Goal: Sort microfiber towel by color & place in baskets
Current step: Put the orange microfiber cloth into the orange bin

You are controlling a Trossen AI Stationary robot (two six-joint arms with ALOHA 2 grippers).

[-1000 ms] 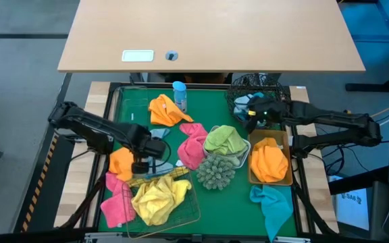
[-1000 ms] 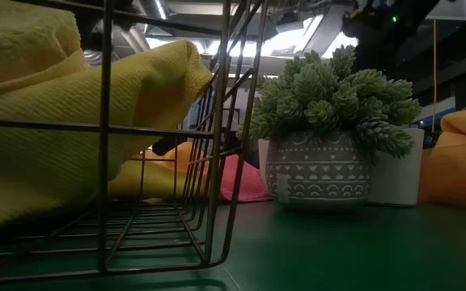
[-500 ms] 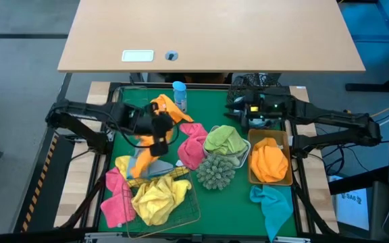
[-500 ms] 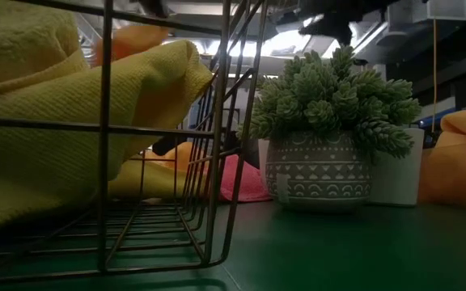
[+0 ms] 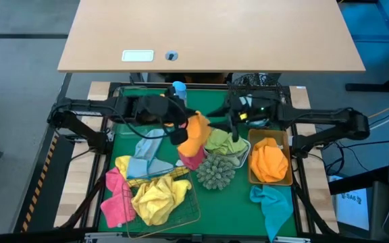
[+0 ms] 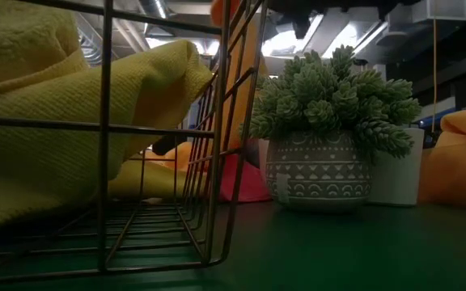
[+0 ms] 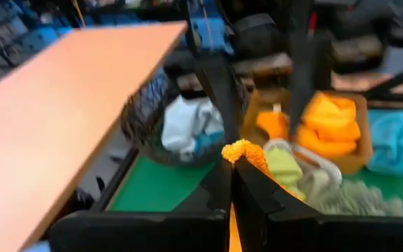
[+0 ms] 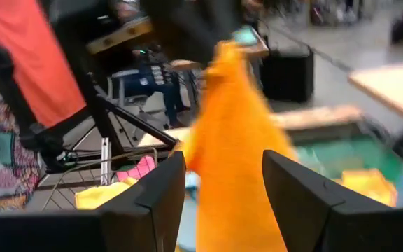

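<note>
Orange towel in the air, between two hands

Left hand [image 5: 179,129] is clenched on the orange towel [image 5: 195,132], which hangs lengthwise just left of the tan tray [image 5: 250,177]. Beyond it, the right hand [image 5: 233,121] gapes open facing the towel, nearer that tray; a handover looks likely.

Left gripper [image 5: 179,132] clamped shut on orange towel [image 5: 196,133], raised above green mat [image 5: 134,111]; right gripper [image 5: 234,121] held parted just beside it.
</note>
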